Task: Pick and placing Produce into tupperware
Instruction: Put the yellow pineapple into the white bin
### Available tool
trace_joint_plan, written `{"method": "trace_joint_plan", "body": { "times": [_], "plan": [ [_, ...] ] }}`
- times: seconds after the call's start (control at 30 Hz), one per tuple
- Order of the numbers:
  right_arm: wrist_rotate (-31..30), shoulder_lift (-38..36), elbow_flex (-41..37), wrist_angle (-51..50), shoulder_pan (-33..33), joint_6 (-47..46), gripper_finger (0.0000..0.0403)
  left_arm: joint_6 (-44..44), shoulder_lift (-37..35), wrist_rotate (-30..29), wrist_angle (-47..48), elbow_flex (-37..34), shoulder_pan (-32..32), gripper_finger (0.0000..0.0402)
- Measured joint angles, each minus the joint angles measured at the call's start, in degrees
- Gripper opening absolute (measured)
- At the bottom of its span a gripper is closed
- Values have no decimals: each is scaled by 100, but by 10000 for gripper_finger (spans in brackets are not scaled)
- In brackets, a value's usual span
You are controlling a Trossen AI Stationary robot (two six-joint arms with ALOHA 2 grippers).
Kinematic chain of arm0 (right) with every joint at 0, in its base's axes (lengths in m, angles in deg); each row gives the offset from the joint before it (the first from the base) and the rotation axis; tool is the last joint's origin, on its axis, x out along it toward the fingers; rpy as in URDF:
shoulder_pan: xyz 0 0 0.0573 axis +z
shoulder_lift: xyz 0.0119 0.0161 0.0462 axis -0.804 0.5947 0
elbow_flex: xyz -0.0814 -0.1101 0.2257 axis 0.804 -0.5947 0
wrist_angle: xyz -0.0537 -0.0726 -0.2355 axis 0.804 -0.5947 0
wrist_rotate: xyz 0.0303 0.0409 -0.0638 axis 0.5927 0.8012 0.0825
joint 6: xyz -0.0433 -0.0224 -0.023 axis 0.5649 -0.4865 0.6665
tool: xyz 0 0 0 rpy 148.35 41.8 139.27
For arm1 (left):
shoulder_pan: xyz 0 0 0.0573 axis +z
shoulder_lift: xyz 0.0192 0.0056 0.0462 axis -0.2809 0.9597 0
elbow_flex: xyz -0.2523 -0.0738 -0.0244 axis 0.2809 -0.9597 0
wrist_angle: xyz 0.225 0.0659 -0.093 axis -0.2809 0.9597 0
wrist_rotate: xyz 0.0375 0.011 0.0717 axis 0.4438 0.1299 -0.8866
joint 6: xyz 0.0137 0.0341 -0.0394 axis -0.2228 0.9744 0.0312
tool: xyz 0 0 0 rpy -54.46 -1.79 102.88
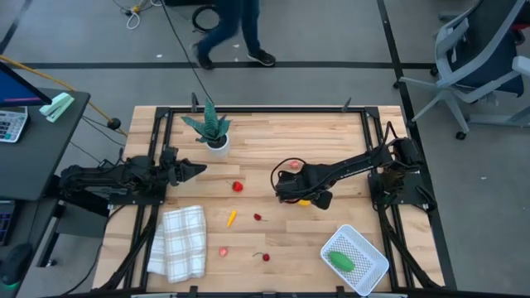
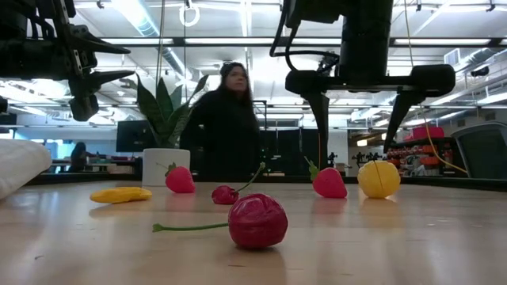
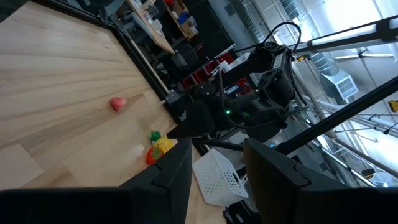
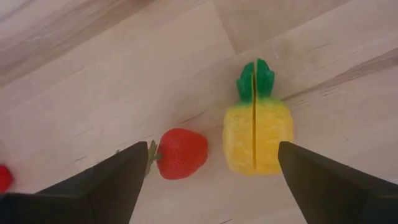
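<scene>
My right gripper (image 4: 211,152) is open and hovers above the table's middle (image 1: 287,187), touching nothing. Below it, between its fingers, lie a yellow toy pineapple (image 4: 257,134) and a red strawberry (image 4: 180,153), both on their sides. In the low view its fingers (image 2: 360,119) stand just above these two pieces (image 2: 379,179). My left gripper (image 1: 195,171) waits open at the table's left, raised. The white mesh tupperware (image 1: 354,259) sits at the near right corner and holds a green oblong piece (image 1: 341,261). Other produce lies scattered: a red piece (image 1: 238,186), an orange sliver (image 1: 232,218), cherries (image 1: 265,257).
A spiky plant in a white pot (image 1: 213,131) stands near the far edge. A folded white checked cloth (image 1: 178,241) lies at the near left. A pink piece (image 1: 292,165) sits beside the right arm. A person (image 2: 226,127) is beyond the far edge.
</scene>
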Motion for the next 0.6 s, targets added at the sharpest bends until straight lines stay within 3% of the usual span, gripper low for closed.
{"method": "trace_joint_plan", "body": {
  "times": [0.37, 0.6],
  "plan": [
    [-232, 0, 0, -18, 0, -428, 369, 0, 0, 0, 0, -1, 0, 146],
    [-155, 0, 0, -2, 42, 151, 369, 0, 0, 0, 0, 0, 0, 154]
  ]
}}
